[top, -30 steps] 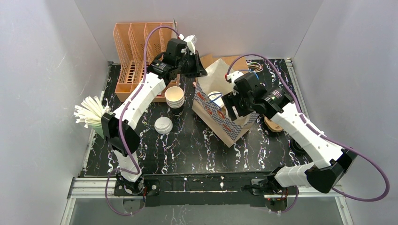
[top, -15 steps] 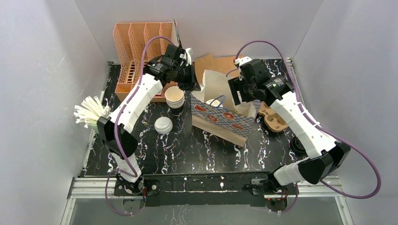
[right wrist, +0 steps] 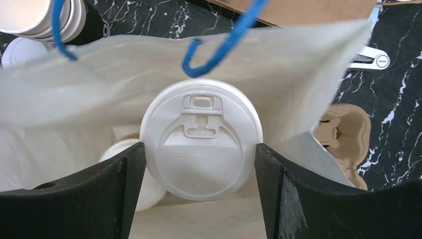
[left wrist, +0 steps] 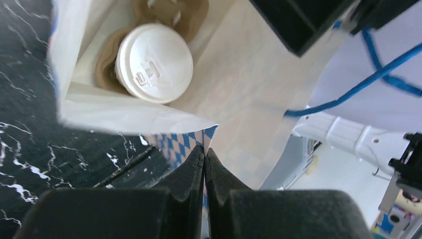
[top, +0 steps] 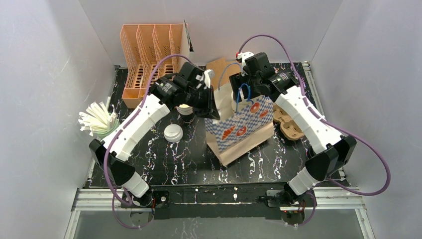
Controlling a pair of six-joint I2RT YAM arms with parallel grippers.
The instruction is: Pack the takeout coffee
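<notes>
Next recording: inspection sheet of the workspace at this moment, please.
Surface: black marbled table.
Job's things: first lidded cup sits in a pulp tray inside the paper bag; second lidded cup at the bag's mouth; spare pulp tray right of the bag.
Clutter: loose lid, cup stack, straw cup, orange rack, cardboard sheet.
Grippers: left gripper shut on the bag's rim; right gripper clamps the second lidded cup.
Cables: purple cables loop along both arms.
Surroundings: white walls.

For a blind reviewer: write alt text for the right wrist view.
The right gripper holds a lidded white cup by its sides above an open paper bag with a blue handle. A second lidded cup sits lower in the bag; a brown pulp tray lies outside, at right.
</notes>
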